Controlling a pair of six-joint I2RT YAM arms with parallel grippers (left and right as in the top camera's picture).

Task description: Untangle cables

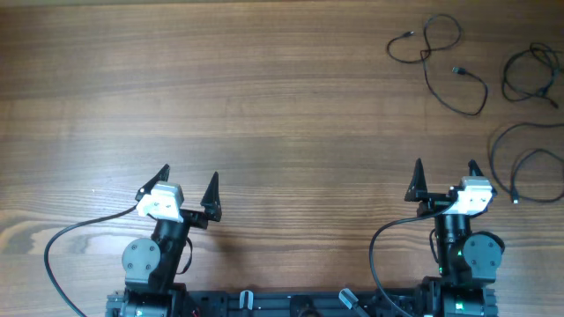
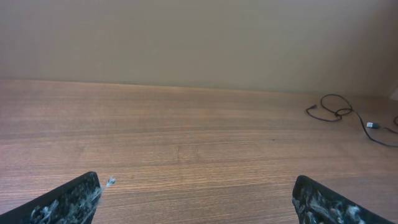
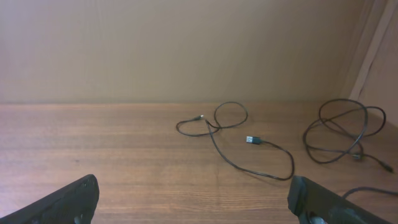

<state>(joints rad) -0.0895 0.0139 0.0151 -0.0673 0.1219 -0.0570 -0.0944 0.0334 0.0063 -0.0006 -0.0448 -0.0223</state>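
While the left jaws and right jaws both sit spread wide and empty at the near edge of the bench (image 1: 264,106), the thin black cables (image 1: 428,55) lie in loose loops far right, looking light and floppy, probably best pinched mid-cord beside a crossing.

Both the left hand (image 1: 189,176) and the right hand (image 1: 445,169) have two black, pointed, triangular fingers (image 1: 211,194). Behind each sits a white boxy wrist housing (image 1: 161,203), then a round dark-grey joint drum (image 1: 141,258). A thick black cable (image 1: 51,260) loops from each arm. The left fingers (image 2: 68,202) show whitish scuffs; a small green light (image 1: 459,256) glows on the right arm.
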